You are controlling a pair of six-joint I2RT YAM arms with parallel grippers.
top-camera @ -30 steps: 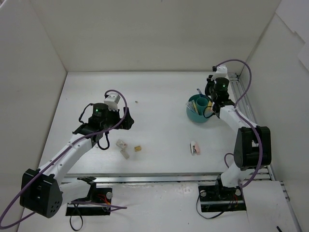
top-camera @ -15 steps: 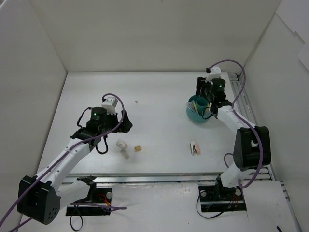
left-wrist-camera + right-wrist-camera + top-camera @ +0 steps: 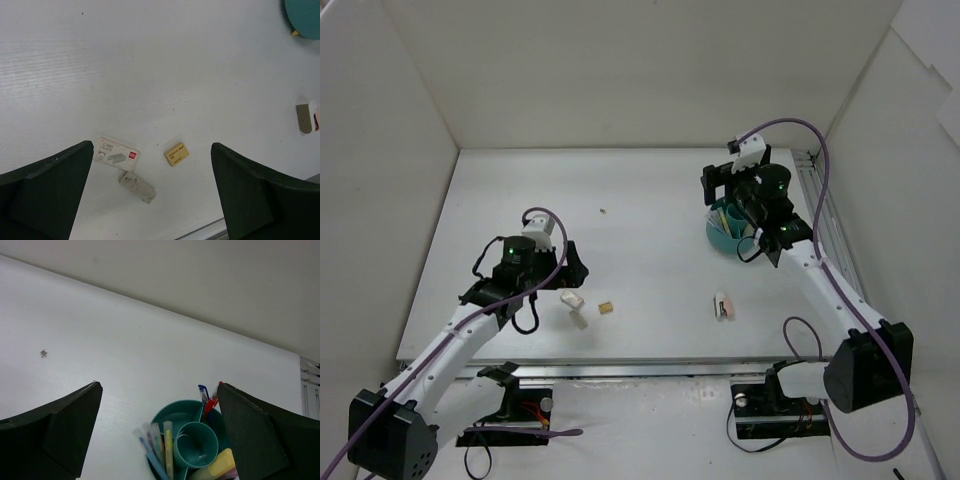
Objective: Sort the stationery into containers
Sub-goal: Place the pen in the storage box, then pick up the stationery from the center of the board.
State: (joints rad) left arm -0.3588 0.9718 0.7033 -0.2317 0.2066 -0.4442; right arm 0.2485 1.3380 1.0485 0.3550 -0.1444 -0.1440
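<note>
The teal organiser (image 3: 724,238) (image 3: 196,444) stands at the right rear. It holds a blue pen (image 3: 203,392), a red pen (image 3: 211,404), several thin markers (image 3: 168,447) and a yellow highlighter (image 3: 220,468). My right gripper (image 3: 718,190) (image 3: 159,385) hovers open and empty above its far-left rim. On the table lie a white staples box (image 3: 571,297) (image 3: 116,154), a grey-white eraser (image 3: 579,319) (image 3: 137,187), a tan eraser (image 3: 606,308) (image 3: 176,154) and a pink-and-white eraser (image 3: 723,306) (image 3: 306,117). My left gripper (image 3: 567,268) (image 3: 151,145) is open above the first three.
White walls close in the table at the left, back and right. A metal rail (image 3: 817,200) runs along the right edge. A tiny speck (image 3: 603,211) (image 3: 43,353) lies mid-table towards the back. The table's front edge (image 3: 210,231) is just below the erasers.
My right gripper has opened and swung from the organiser's right side to above its far-left rim. My left arm has drawn back towards the front, over the staples box and erasers.
</note>
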